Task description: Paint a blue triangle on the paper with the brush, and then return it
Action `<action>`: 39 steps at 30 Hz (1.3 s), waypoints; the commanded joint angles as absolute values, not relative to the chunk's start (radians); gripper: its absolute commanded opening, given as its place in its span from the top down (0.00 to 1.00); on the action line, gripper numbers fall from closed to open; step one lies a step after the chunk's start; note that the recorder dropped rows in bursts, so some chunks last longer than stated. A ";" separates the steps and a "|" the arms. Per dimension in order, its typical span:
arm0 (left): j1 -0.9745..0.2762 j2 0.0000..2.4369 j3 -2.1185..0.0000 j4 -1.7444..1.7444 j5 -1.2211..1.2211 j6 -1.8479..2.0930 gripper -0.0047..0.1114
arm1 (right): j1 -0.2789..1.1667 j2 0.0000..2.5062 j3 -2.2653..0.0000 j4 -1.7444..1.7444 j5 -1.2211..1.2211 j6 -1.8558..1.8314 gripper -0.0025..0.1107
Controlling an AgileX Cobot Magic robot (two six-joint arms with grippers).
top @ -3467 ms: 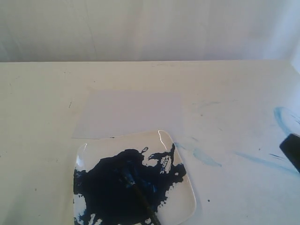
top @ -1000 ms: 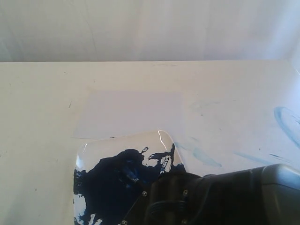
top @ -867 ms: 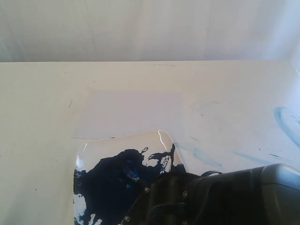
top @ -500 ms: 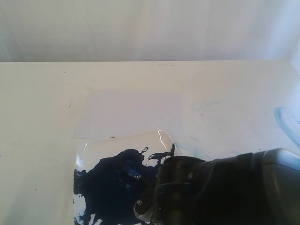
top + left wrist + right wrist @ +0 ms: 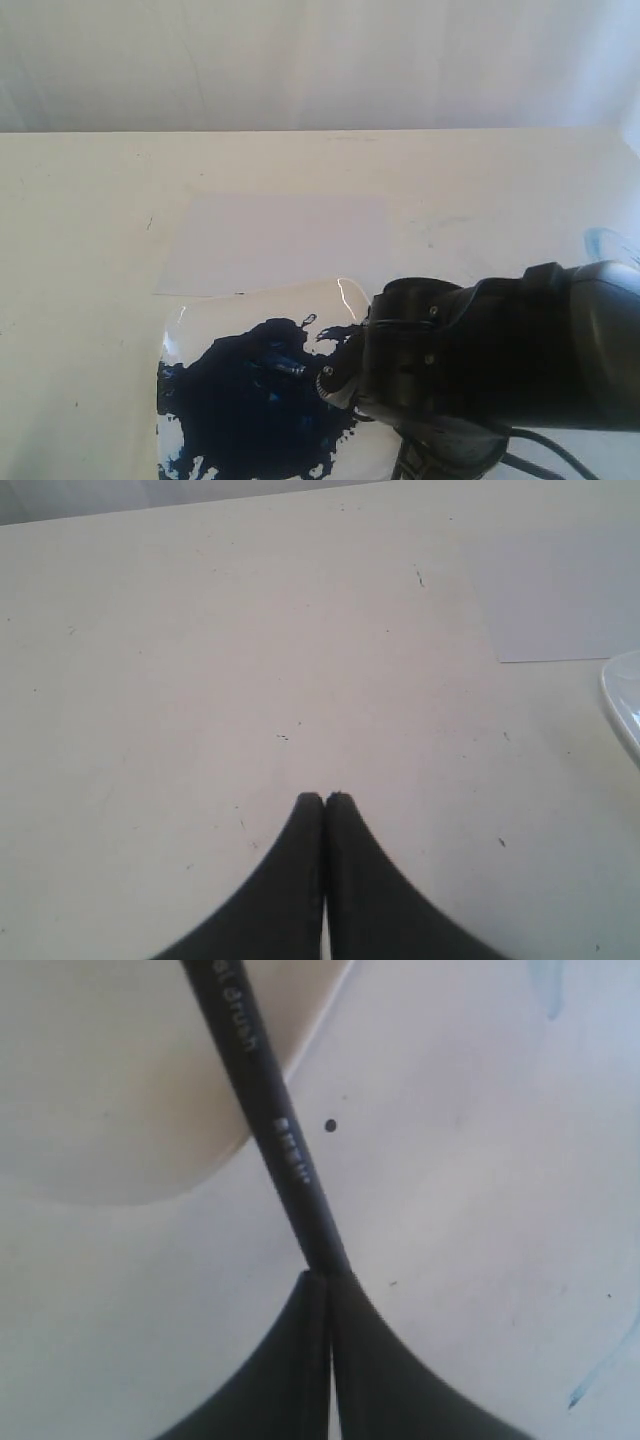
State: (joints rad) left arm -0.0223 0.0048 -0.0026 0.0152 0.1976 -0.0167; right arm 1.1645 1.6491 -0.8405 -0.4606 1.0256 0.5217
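Observation:
The black-handled brush (image 5: 262,1110) runs from my right gripper (image 5: 328,1275), which is shut on nothing by its handle end. In the exterior view my right arm (image 5: 480,350) hangs over the right side of the white plate (image 5: 200,320). The brush (image 5: 300,372) reaches left from it, its tip in the dark-blue paint puddle (image 5: 240,410). The pale paper (image 5: 280,240) lies flat just beyond the plate, its face bare; the blue triangle is not in view. My left gripper (image 5: 324,798) is shut on nothing above bare table, with the paper (image 5: 560,590) and plate rim (image 5: 625,705) off to one side.
Pale-blue paint smears mark the table at the right (image 5: 600,240) and near the plate in the right wrist view (image 5: 545,985). The table's far edge (image 5: 320,131) meets a white backdrop.
My right arm came in from the lower right and reached, shut, to the brush that lay on the plate. It has come down low over the table.

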 commanded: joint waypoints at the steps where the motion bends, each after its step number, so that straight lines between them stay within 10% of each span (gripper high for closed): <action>1: -0.026 0.000 0.000 0.009 0.195 -0.022 0.96 | 1.124 1.648 -0.837 -0.495 0.998 0.527 0.98; 39: -0.026 0.000 0.000 0.009 0.195 -0.022 0.96 | 1.096 1.579 -0.755 -0.376 0.913 0.473 0.98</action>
State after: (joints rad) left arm -0.0223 0.0048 -0.0026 0.0152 0.1976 -0.0167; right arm 1.1101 1.5549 -0.7598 -0.3244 0.9236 0.4287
